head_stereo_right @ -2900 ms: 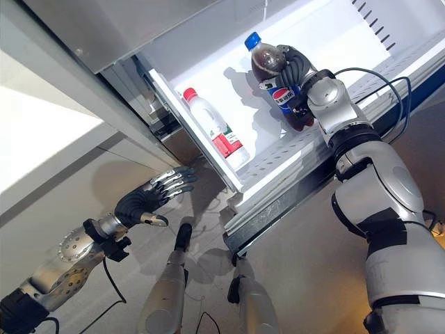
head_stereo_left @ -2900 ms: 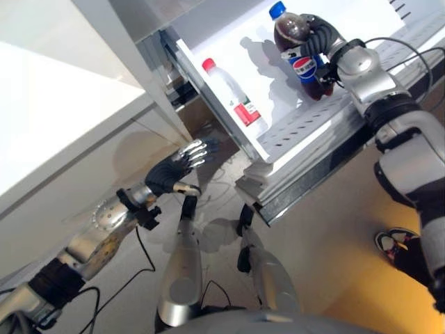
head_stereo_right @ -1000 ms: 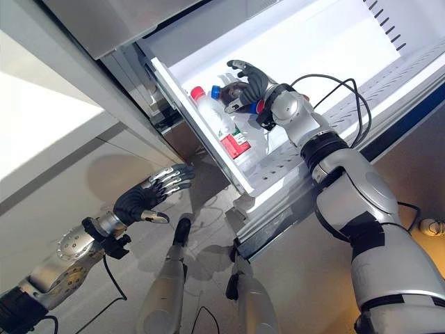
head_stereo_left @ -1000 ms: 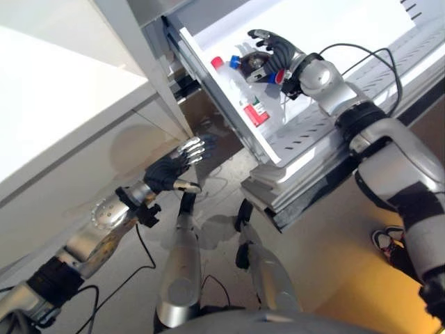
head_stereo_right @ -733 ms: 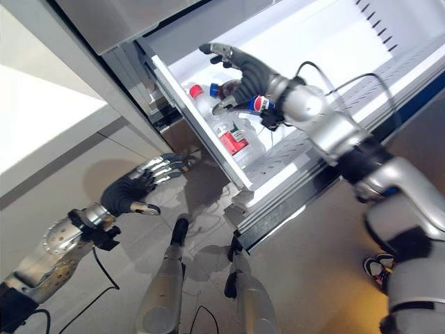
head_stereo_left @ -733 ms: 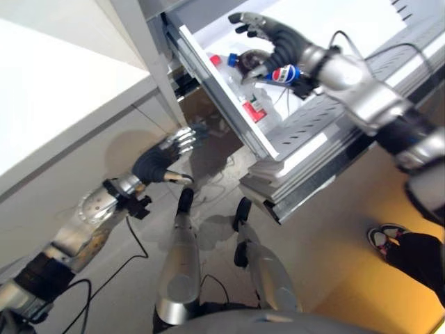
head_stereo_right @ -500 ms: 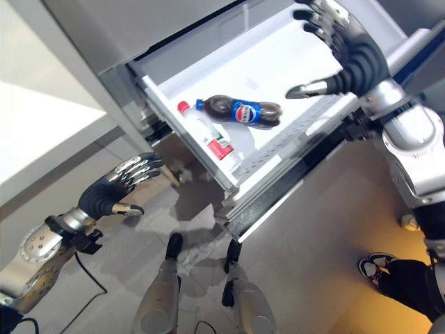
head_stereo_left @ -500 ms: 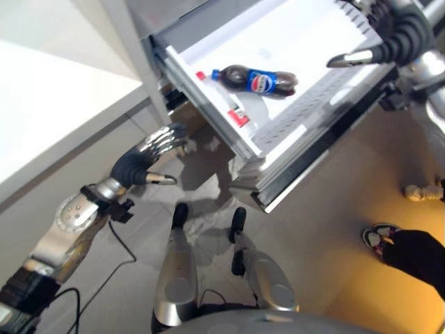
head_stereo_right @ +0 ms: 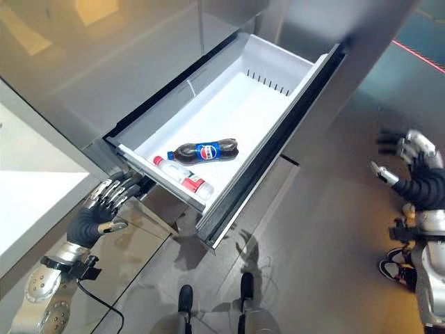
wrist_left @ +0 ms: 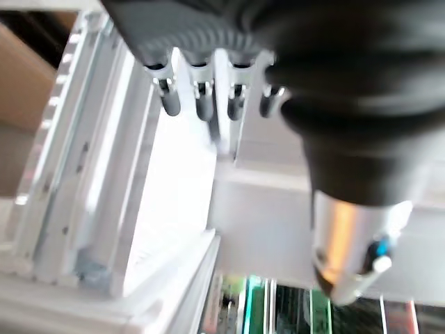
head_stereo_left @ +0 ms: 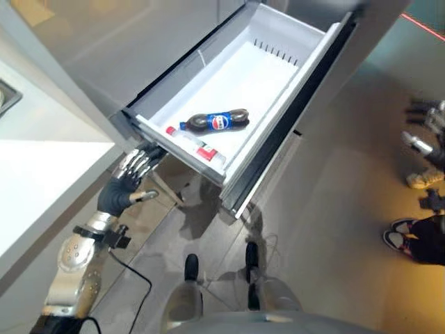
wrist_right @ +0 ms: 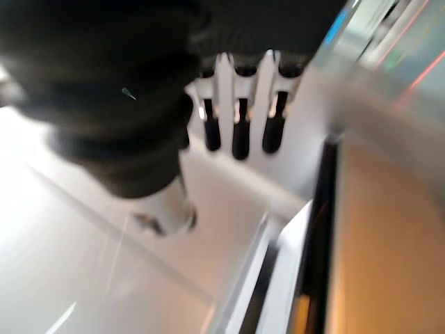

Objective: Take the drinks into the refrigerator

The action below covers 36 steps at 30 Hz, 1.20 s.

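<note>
Lying on its side at frame centre, dark cola bottle (head_stereo_right: 203,151) rests in white plastic drawer (head_stereo_right: 268,64), beside clear water bottle (head_stereo_right: 178,176). Left hand (head_stereo_right: 97,211), lower left, fingers relaxed, empty. Right hand (head_stereo_right: 415,181), right edge, fingers spread, well apart from bottles.

Cola bottle (head_stereo_right: 203,151) + water bottle (head_stereo_right: 183,178) lying side by side in open drawer (head_stereo_right: 292,75), near left end.

You can read "Pepsi" on the cola bottle (head_stereo_right: 202,151) here: only the label on the water bottle (head_stereo_right: 182,178) stays illegible.
</note>
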### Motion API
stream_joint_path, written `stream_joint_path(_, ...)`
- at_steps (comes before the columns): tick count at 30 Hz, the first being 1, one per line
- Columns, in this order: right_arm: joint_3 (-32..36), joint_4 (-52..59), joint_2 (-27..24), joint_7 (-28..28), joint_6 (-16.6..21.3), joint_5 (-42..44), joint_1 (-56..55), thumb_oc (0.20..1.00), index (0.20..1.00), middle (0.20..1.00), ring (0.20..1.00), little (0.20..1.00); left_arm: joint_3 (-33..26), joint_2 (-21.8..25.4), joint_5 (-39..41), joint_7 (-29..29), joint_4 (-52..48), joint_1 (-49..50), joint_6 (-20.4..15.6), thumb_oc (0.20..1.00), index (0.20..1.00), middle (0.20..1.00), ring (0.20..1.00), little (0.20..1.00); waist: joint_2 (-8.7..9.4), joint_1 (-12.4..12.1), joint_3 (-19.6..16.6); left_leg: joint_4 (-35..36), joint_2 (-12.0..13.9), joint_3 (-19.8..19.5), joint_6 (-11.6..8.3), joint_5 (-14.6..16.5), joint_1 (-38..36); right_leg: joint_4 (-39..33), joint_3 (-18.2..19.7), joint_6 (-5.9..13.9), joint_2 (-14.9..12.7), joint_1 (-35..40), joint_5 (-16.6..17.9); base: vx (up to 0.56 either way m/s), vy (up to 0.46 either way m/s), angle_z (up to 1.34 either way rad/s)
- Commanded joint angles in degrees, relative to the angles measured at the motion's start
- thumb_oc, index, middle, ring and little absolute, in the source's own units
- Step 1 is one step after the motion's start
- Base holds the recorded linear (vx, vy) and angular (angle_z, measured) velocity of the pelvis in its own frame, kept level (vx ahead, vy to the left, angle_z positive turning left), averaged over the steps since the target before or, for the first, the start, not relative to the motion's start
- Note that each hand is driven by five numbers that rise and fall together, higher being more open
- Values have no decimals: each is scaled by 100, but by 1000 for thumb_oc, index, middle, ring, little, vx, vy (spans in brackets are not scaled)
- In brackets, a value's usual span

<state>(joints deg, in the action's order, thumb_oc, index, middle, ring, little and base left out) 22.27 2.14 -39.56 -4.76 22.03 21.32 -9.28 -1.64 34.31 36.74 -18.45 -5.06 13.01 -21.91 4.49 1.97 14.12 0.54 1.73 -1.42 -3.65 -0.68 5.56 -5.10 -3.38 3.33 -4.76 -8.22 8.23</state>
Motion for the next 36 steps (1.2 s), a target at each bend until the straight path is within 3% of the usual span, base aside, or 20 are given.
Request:
stream_joint_path(1,-119,-407,186,-58,116,2,288,200,200,200,200,200,-314,113,-179,37,-71,3,-352,1000,1000,1000,1000,1000,99,10,-165,-165,-398,-53,608,375,45,854,-75,183,4,50,-875,-2,9,-5)
stream_joint_path(10,-1513,-1751,165,-160,-222,-979,581,200,200,200,200,200,-129,-121,-279,147,-226,-329,-464,1000,1000,1000,1000,1000,31,-59,-91,-275,-405,-66,604,392,75,956,-62,157,-13,37,-921,-1,-3,-5)
stream_joint_path(17,-2553,-2175,160,-227,-307,-1276,1244,200,200,200,200,200,100,-148,-376,311,-392,-585,-520,1000,1000,1000,1000,1000,13,-206,10,-310,-417,-143,604,357,127,982,-98,130,-36,23,-928,-5,-5,0)
stream_joint_path(24,-3891,-2854,482,-336,-304,-1124,2415,200,200,200,200,200,485,-134,-273,343,-548,-911,-572,1000,1000,1000,1000,1000,-97,-460,146,-306,-447,-303,594,263,205,1099,-234,73,-49,-8,-1002,-10,-26,14)
stream_joint_path(30,-4690,-2809,506,-360,-300,-1372,3241,200,200,200,200,200,668,-79,-163,283,-757,-988,-591,1000,1000,1000,1000,1000,-169,-678,262,-297,-486,-482,573,160,316,1162,-409,50,-89,-73,-1030,-18,-30,13)
stream_joint_path(36,-5029,-2522,482,-441,-303,-1328,3693,200,200,200,200,200,829,44,-101,236,-922,-1045,-589,1000,1000,1000,1000,1000,-187,-863,272,-297,-518,-751,534,87,408,1120,-660,34,-123,-4,-1075,15,-53,30)
